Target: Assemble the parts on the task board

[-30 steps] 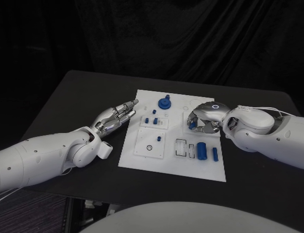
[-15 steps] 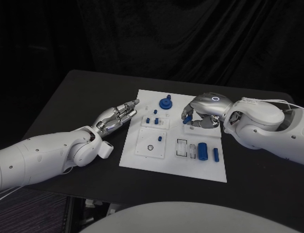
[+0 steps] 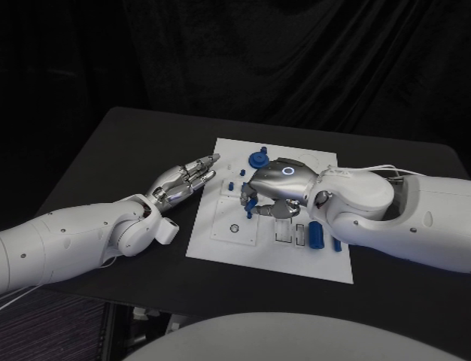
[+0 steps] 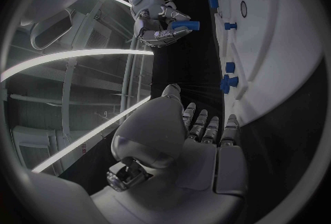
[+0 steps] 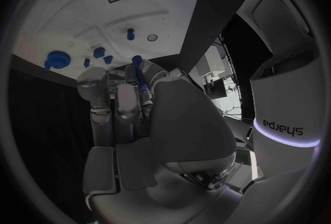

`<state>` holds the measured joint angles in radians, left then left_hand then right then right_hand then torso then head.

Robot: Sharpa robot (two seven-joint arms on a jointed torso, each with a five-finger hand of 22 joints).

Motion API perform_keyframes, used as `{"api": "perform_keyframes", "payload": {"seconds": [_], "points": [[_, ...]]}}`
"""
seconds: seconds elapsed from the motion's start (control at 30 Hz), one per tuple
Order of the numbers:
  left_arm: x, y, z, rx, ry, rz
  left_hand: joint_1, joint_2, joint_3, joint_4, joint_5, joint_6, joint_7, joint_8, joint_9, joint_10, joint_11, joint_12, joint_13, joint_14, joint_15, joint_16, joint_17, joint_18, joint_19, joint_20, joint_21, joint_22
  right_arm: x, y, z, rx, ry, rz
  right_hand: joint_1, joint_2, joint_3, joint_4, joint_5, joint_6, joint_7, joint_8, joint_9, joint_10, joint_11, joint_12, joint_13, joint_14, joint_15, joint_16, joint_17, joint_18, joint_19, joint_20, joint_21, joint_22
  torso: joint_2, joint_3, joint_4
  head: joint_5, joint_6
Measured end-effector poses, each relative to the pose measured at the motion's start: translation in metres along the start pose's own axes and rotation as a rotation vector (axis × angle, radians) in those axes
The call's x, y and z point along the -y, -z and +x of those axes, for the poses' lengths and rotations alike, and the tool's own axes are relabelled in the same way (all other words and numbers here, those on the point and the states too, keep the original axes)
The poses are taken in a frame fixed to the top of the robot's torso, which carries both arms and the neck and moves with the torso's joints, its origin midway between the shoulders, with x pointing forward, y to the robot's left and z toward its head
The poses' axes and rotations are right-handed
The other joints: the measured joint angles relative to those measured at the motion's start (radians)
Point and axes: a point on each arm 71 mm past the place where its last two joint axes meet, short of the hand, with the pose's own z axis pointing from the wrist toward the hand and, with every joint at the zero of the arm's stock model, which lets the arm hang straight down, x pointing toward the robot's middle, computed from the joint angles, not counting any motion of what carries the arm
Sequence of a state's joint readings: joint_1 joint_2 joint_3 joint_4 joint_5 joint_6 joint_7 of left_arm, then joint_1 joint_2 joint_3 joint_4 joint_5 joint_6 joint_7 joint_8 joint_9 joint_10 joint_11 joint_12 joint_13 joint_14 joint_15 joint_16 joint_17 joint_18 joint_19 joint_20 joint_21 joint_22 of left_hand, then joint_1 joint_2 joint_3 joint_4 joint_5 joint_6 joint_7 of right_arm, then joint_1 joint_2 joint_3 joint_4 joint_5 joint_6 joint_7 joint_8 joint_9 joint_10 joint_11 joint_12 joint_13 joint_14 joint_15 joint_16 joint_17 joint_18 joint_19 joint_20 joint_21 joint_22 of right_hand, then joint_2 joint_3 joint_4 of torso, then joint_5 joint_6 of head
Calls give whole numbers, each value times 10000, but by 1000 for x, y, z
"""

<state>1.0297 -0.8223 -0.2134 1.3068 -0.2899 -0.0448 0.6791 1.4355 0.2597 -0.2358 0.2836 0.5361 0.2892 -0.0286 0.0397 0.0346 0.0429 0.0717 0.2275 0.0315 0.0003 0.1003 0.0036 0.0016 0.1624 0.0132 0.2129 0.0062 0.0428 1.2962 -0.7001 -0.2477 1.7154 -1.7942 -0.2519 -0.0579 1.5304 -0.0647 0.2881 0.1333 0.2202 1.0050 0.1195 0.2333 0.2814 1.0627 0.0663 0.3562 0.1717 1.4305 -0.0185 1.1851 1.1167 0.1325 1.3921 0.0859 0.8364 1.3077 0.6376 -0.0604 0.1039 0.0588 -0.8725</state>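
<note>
My left hand (image 3: 181,183) hovers at the far half of the left edge of the task board (image 3: 220,244), palm low over the black table (image 3: 105,150), its fingers (image 4: 207,127) stretched out side by side and holding nothing. Just beyond them, on the white plate, stand a few small blue pegs (image 3: 235,185).

My right hand (image 3: 276,192) hangs over the middle of the board, its fingers (image 5: 117,100) curled in and clamped on a short blue cylinder (image 4: 185,25), which pokes out between the thumb and the others above the plate. Beside it on the near right of the board lie a thicker blue cylinder (image 3: 314,235) and a thin blue pin (image 3: 336,244), next to two open rectangular slots (image 3: 287,233).

At the far end of the board stands a round blue knob (image 3: 258,159), upright.
</note>
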Motion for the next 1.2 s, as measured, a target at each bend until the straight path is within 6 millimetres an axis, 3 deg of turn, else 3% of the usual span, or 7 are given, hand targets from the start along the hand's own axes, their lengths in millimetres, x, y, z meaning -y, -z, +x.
{"api": "perform_keyframes", "payload": {"seconds": [0.23, 0.3, 0.47, 0.73, 1.2], "points": [[0, -2, 1, -53, 25, 8, 0, 0, 6, 6, 0, -34, -35, 0, 0, 36, 35, -41, 0, 1, 71, 0, -7, 0, 0, 0, 0, 0, -16, -22, 13, -199, 500, -529, -54, -55, 0, -4, 0, -14, 15, 40, 0, -72, -1, -88, -38, 45, 46, 250, 259, -6, 0, 0, 318, 0, 19, 14, 1, 53, 0], [-1, -2, 2, -70, 33, 9, 0, 0, 6, 5, 0, -41, -28, -13, 0, 36, 36, -41, 0, 1, 71, 0, -7, 1, 0, -1, 0, -1, -21, -27, 18, -263, 559, -644, -54, -55, 27, -31, 0, -14, 15, 43, 0, -72, -1, -145, -42, 89, 89, 321, 358, -160, 24, 25, 432, -1, 19, 18, 6, 71, 0], [-1, -4, 3, -110, 50, 15, 35, 35, 28, -16, 0, -70, 2, -40, 0, -1, 72, -41, 0, 1, 71, 0, -7, 0, 0, 0, 0, -1, -27, -34, 25, -374, 633, -809, -54, -55, 18, -40, -1, -15, 16, 48, 0, -72, -1, -167, -52, 168, 65, 483, 517, -163, 114, 33, 655, -1, 8, 18, 5, 134, 0], [-1, -5, 3, -139, 66, 15, 42, 42, 34, -23, 36, -70, 2, -40, 0, -1, 72, -81, 0, 1, 71, 0, -6, 0, 0, -1, 0, -1, -29, -37, 31, -555, 736, -856, -54, -55, 46, -68, -3, -18, 18, 47, 1, -72, -1, -198, -52, 222, 79, 615, 657, -162, 143, 33, 841, -1, 1, 5, 31, 121, 0], [-2, -5, 4, -180, 103, 3, 42, 42, 54, -36, 36, -141, 0, -40, -9, -38, 108, -81, 0, 1, 70, 0, -2, 0, -1, -1, 0, -2, -28, -36, 40, -868, 738, -802, -42, -150, 45, -68, -3, -35, 31, 46, 10, -71, -1, -196, -50, 222, 80, 615, 656, -161, 143, 33, 841, -2, -5, 3, -5, 158, 0]]}}
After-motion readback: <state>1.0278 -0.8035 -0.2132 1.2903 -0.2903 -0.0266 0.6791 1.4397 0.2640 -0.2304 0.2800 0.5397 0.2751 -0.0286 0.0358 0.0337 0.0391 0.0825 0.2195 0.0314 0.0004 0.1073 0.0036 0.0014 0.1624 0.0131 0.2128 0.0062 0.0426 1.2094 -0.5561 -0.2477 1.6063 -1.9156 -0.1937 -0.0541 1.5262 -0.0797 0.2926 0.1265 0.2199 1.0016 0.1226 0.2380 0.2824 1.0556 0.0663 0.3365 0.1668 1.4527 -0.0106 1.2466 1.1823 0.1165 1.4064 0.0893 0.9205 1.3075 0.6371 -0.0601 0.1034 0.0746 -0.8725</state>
